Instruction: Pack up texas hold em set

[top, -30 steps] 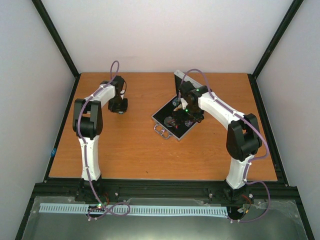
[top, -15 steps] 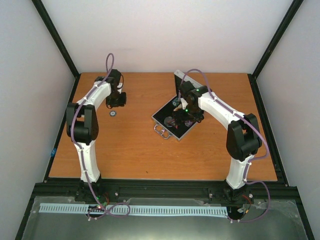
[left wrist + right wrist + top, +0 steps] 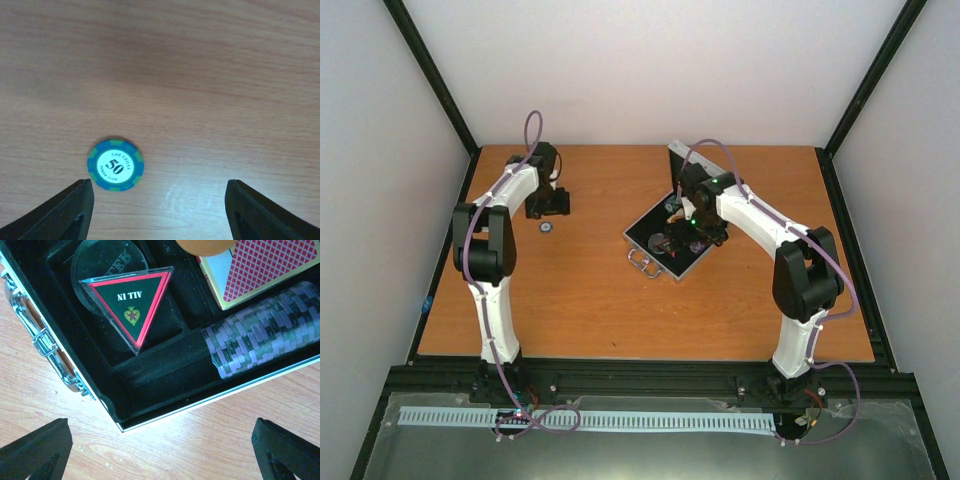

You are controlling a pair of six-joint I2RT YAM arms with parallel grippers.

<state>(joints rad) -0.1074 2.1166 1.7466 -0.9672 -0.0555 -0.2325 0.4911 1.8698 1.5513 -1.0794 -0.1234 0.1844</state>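
**Left arm.** The left gripper (image 3: 159,186) hangs over the far left part of the table (image 3: 210,75). Its jaws are spread wide and nothing is between them. One loose poker chip (image 3: 115,165) lies flat on the wood below, just inside one finger and touching neither. A flat chip offers only a thin edge, so this stance probably prepares a straddle-and-descend pick-up. In the overhead view the chip sits just near of the gripper. It is well apart from the case (image 3: 665,245), which rests mid-table to the right.

**Right arm.** The right gripper (image 3: 162,440) hovers above the case with its jaws fully spread and empty. Judged from this position, it stands by over the tray and is not working on any item.

**Case.** The case has a silver aluminium rim, a black lining and a metal handle (image 3: 45,335) on one side. The lid (image 3: 677,158) stands raised at the far side.
- A black-red triangle (image 3: 132,305) marked "ALL IN" lies partly over a clear disc (image 3: 107,262).
- A card pack (image 3: 260,270) shows a red patterned back.
- Only the edge of an orange disc (image 3: 205,245) is in view.
- A row of chips (image 3: 265,325) stands on edge in its slot.

**Loose chip.** The chip is blue with green edge marks and a white centre printed 50. Packing looks unfinished while it lies outside the case.
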